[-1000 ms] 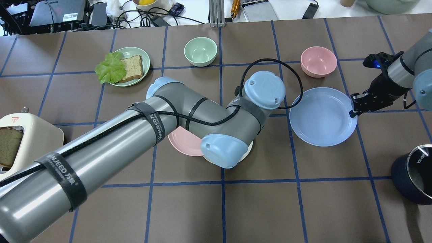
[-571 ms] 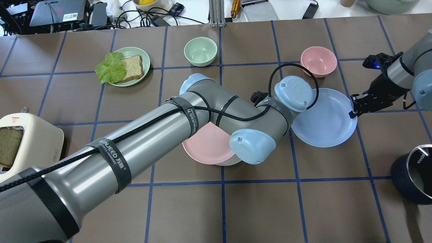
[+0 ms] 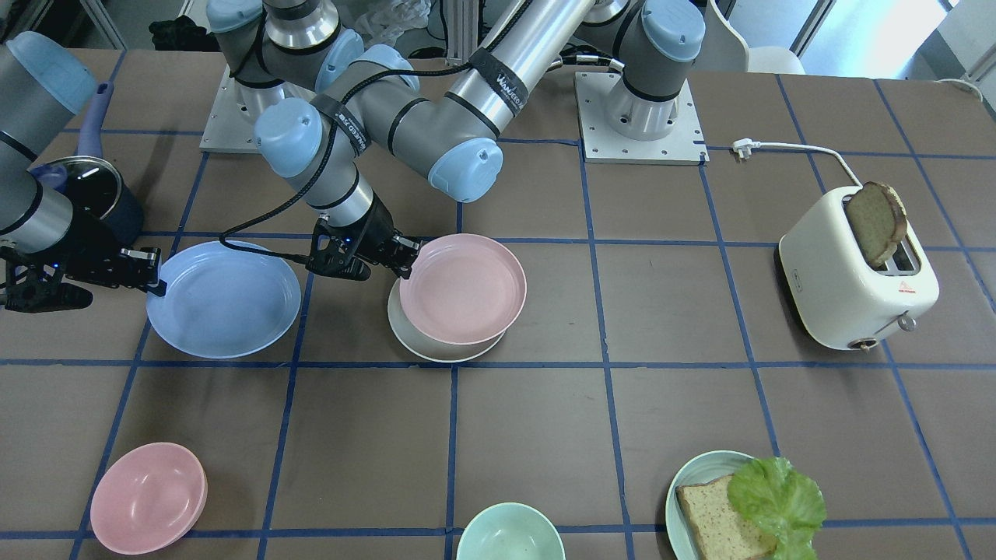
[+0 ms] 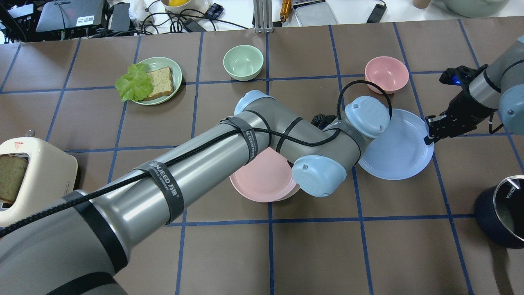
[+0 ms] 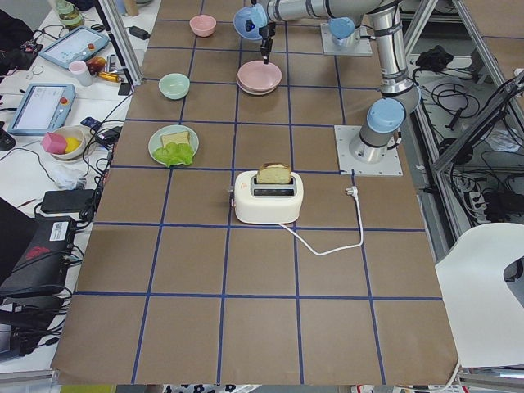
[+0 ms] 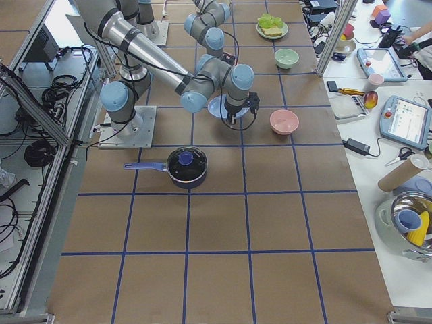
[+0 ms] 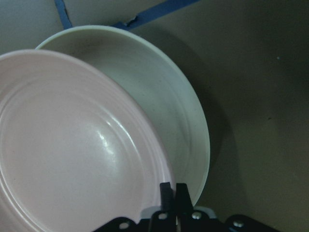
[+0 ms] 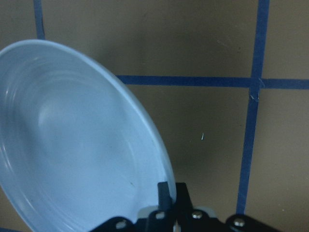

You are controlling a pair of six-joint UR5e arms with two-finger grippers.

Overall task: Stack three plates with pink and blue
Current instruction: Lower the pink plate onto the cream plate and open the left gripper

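Observation:
The pale pink plate (image 3: 463, 288) sits offset over the cream-white plate (image 3: 424, 344), and whether it rests on it I cannot tell. My left gripper (image 3: 408, 257) is shut on the pink plate's rim. The left wrist view shows that gripper (image 7: 172, 191) pinching the pink plate (image 7: 72, 154) over the cream plate (image 7: 164, 106). In the overhead view my left arm hides that gripper. The pink plate (image 4: 262, 180) covers most of the cream plate (image 4: 293, 192). My right gripper (image 4: 428, 137) is shut on the rim of the light blue plate (image 4: 399, 147), which is beside the pair.
A pink bowl (image 4: 387, 74) and a green bowl (image 4: 243, 61) stand at the far side. A teal plate with bread and lettuce (image 4: 149, 80) is at the far left. A toaster (image 4: 24, 176) is at the left edge, and a dark pot (image 4: 503, 209) at the right.
My left arm has moved to the right with the pink plate, bringing it over the cream plate. The right gripper keeps its hold on the blue plate and has barely moved.

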